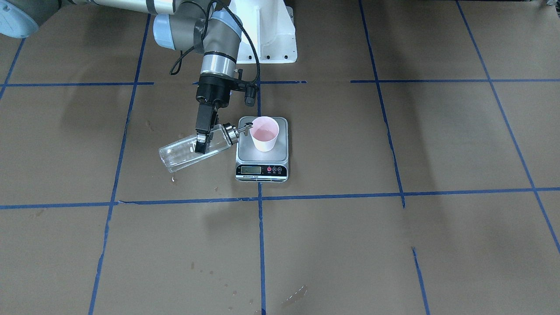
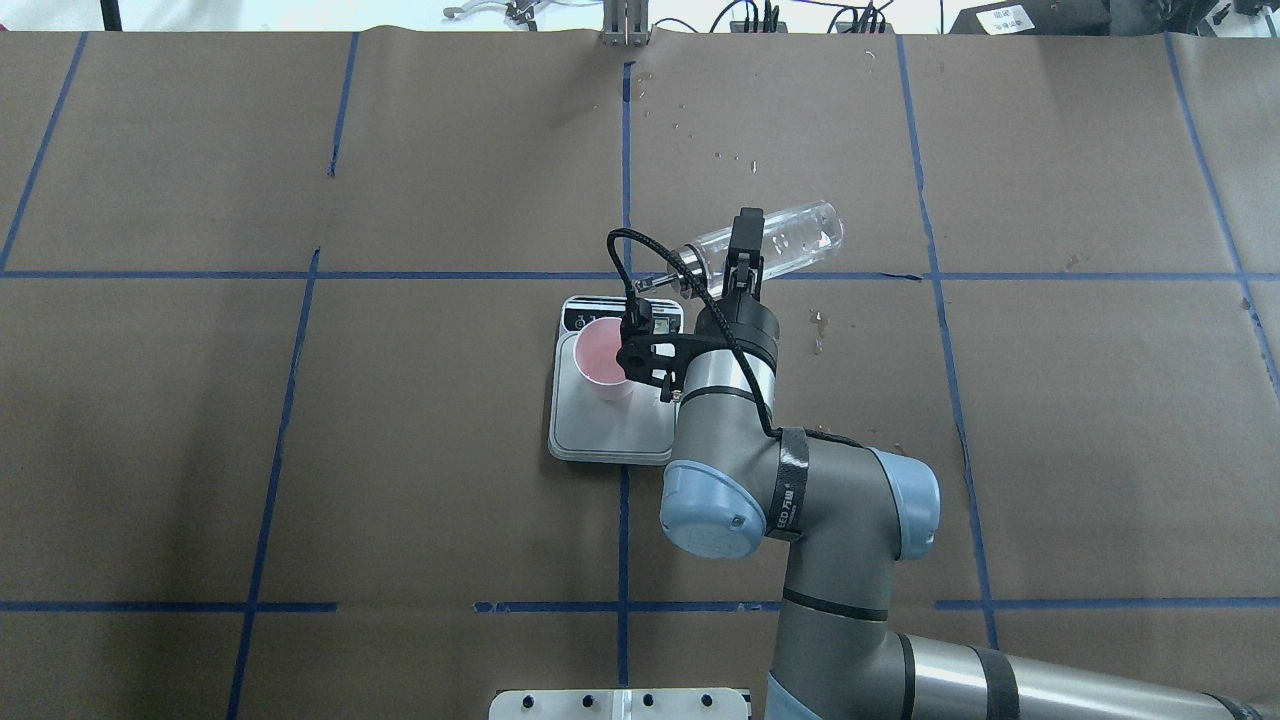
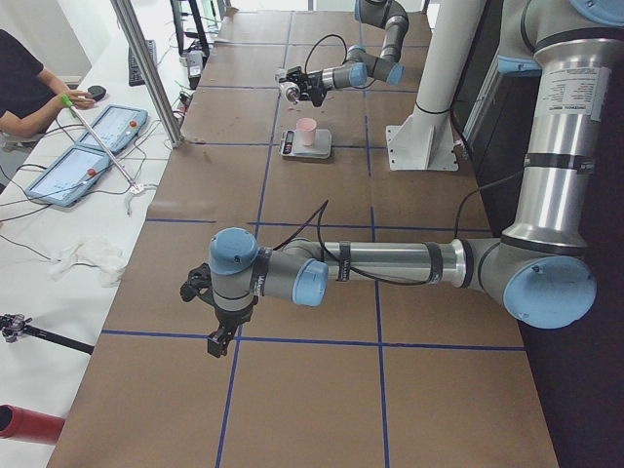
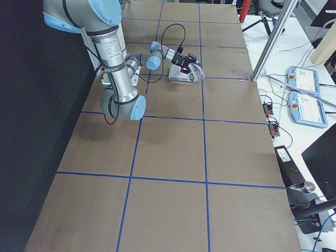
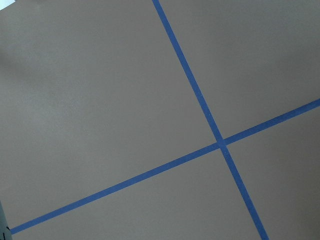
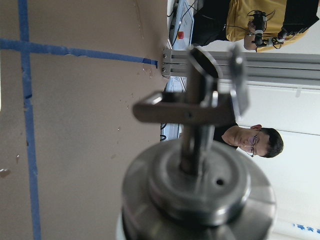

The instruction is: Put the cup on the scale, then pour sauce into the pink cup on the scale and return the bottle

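The pink cup (image 1: 264,133) stands upright on the steel platform of the scale (image 1: 246,152). My right gripper (image 1: 202,142) is shut on the clear glass bottle (image 1: 181,153) and holds it tilted nearly flat. The bottle's metal spout (image 1: 245,127) points at the cup's rim. In the overhead view the gripper (image 2: 745,262) grips the bottle (image 2: 800,235) mid-body, just beyond the scale (image 2: 610,440). The metal cap (image 6: 195,195) fills the right wrist view. My left gripper (image 3: 216,341) shows only in the exterior left view, low over the table far from the scale; I cannot tell whether it is open or shut.
Brown paper with blue tape lines (image 1: 260,205) covers the table. The white robot base (image 1: 273,43) stands behind the scale. Wet spots (image 1: 297,295) mark the paper. A metal post (image 3: 146,68), tablets (image 3: 88,156) and an operator (image 3: 24,88) are along the far side.
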Action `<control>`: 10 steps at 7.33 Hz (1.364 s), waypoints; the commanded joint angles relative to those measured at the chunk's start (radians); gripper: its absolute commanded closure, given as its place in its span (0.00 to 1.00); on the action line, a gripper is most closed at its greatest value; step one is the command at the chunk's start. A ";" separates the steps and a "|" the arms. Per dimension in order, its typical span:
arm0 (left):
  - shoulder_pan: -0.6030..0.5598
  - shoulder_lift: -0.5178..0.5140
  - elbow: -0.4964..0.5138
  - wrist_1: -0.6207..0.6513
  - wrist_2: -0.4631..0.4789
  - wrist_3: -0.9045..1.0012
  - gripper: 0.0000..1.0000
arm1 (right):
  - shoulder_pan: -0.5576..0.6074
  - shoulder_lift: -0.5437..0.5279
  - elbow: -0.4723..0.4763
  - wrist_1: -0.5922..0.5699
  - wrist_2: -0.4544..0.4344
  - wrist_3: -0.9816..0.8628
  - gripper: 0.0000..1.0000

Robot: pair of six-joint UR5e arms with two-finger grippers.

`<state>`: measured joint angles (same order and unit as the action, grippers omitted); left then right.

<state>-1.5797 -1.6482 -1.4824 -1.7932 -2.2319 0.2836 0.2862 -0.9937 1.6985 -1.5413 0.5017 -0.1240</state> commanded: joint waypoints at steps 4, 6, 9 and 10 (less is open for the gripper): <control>0.000 0.001 0.002 0.002 0.000 0.003 0.00 | -0.052 -0.008 -0.019 -0.026 -0.176 -0.146 1.00; 0.000 0.001 0.002 0.003 0.000 0.003 0.00 | -0.053 -0.005 -0.019 -0.026 -0.176 -0.183 1.00; 0.000 0.001 0.002 0.003 0.000 0.003 0.00 | -0.052 -0.007 -0.017 -0.026 -0.201 -0.266 1.00; 0.000 0.001 0.002 0.003 0.000 0.003 0.00 | -0.052 -0.003 -0.017 -0.026 -0.227 -0.342 1.00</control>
<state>-1.5800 -1.6475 -1.4803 -1.7902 -2.2319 0.2869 0.2345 -0.9992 1.6810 -1.5677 0.3028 -0.3828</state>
